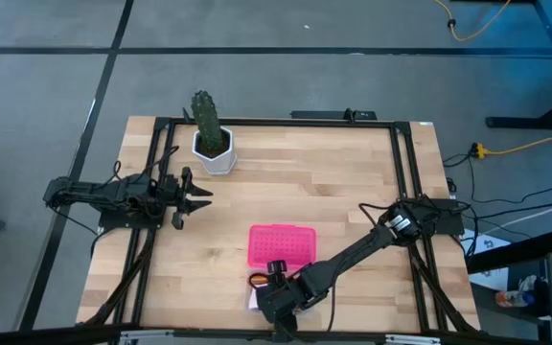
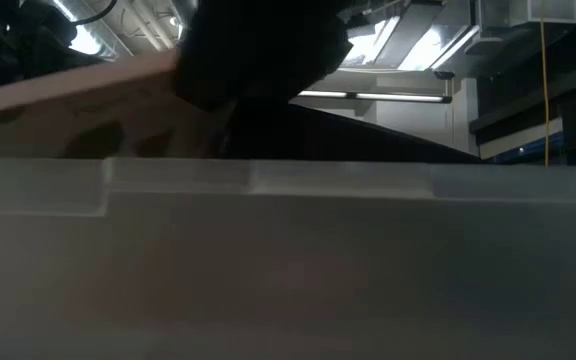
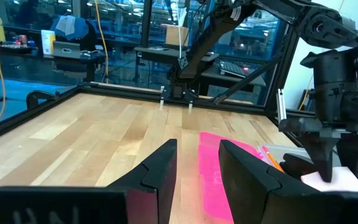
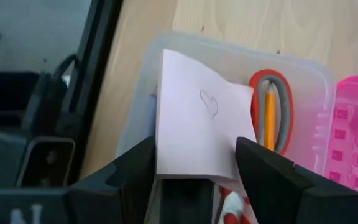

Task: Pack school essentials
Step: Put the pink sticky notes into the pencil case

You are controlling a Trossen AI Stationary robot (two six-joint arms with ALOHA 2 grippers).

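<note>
the notepad (image 4: 197, 121) is between the part-open fingers of the right gripper (image 4: 194, 165) over the box (image 4: 303, 74), and could be snagged on the scissors (image 4: 283, 112) if released tilted; the left gripper (image 3: 197, 163), apart, waits near the cactus (image 1: 208, 123).

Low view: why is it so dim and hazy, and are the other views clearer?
Low view: the clear plastic box fills the lens, a blurred milky wall; only ceiling lamps shine above. Right wrist view: the right pincer is close and soft, the pale pink notepad evenly lit. High view: evenly lit, no glare on the table.
</note>
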